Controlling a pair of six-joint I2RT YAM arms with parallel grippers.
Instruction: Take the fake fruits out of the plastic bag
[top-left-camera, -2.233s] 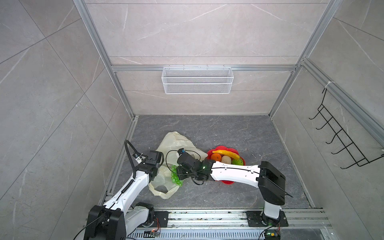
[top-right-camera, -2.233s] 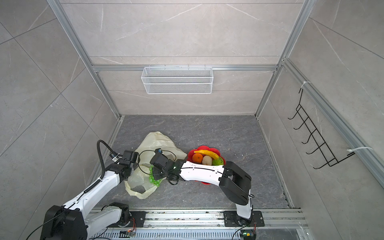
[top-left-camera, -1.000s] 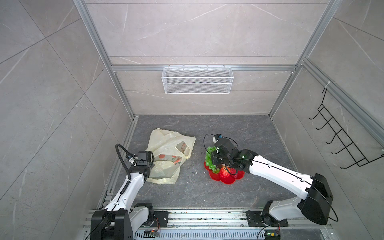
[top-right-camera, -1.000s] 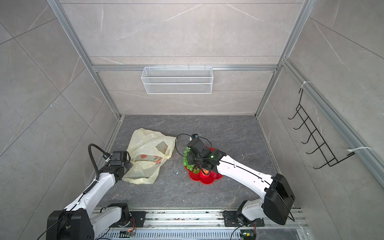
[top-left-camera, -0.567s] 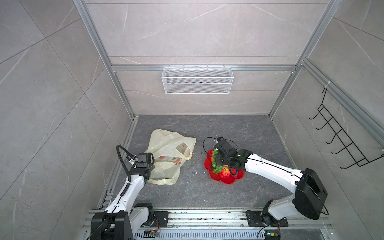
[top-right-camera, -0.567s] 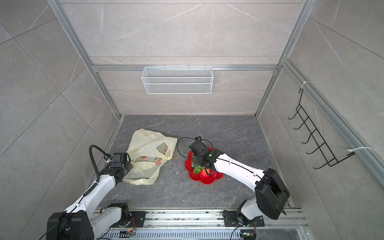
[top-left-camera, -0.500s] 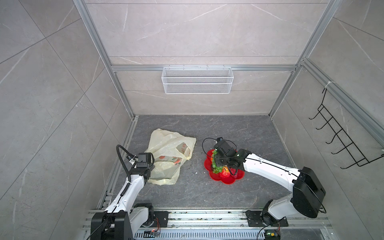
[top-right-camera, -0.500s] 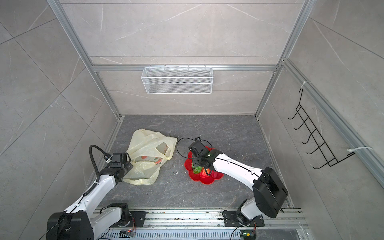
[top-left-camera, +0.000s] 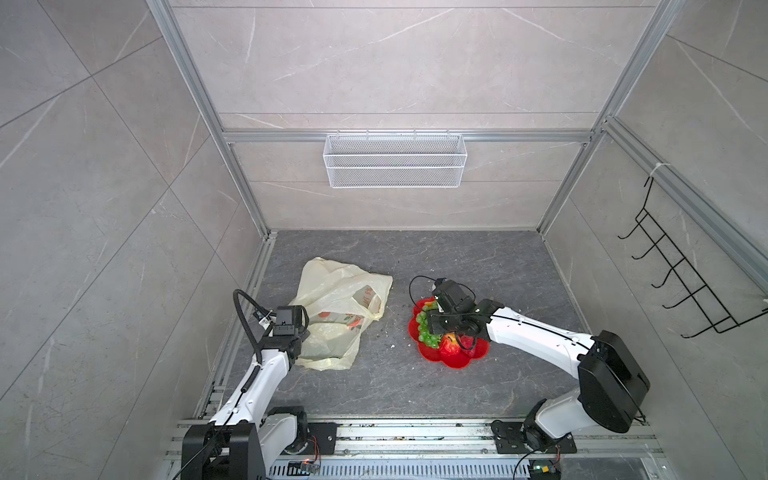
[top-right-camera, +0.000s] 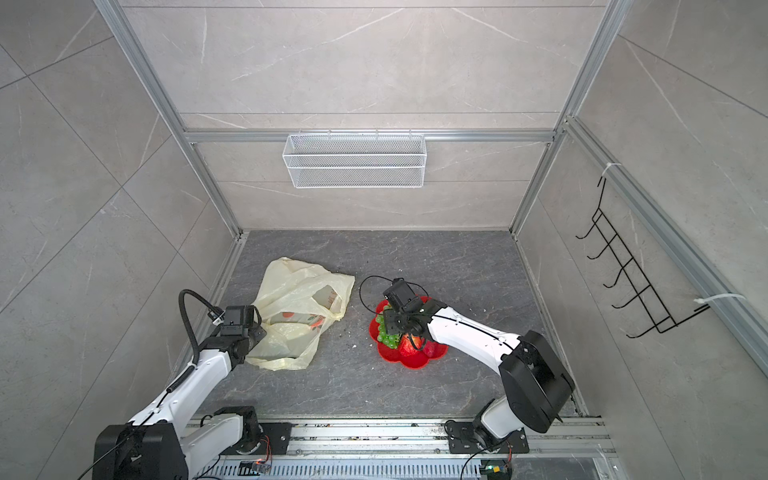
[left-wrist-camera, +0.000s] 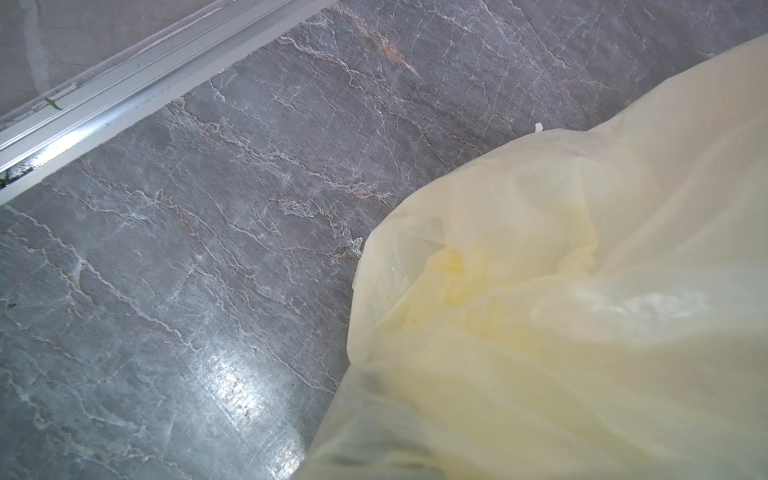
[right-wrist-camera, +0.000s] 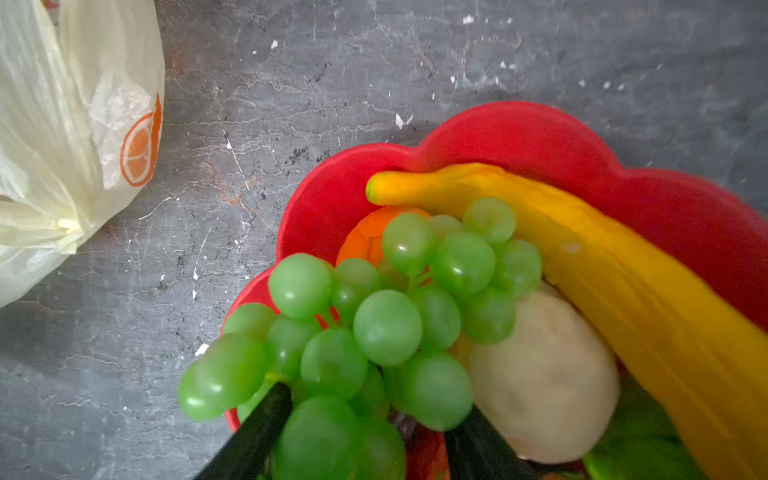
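Observation:
The plastic bag (top-left-camera: 340, 299) (top-right-camera: 299, 291) lies crumpled on the grey floor, pale yellow with printed orange pictures. My left gripper (top-left-camera: 305, 332) sits at its left edge, shut on the film. The bag (left-wrist-camera: 582, 291) covers the fingers in the left wrist view. Whether any fruit is inside it I cannot tell. My right gripper (right-wrist-camera: 376, 399) (top-left-camera: 432, 328) is open over the red plate (right-wrist-camera: 519, 133), straddling the green grape bunch (right-wrist-camera: 386, 324). The grapes rest on the plate with a banana (right-wrist-camera: 602, 270), peach (right-wrist-camera: 548, 374), orange (right-wrist-camera: 365, 237) and apple (top-left-camera: 449, 345).
A white wire basket (top-left-camera: 395, 166) hangs on the back wall. A black hook rack (top-left-camera: 681, 274) is on the right wall. An aluminium rail (left-wrist-camera: 124, 83) runs along the floor's left edge. Small crumbs dot the floor between the bag (right-wrist-camera: 62, 124) and the plate (top-right-camera: 411, 361).
My right gripper carried the grape bunch from the bag over to the plate, sank onto it, and its fingers have now spread apart. The left arm and bag have hardly moved over the last second.

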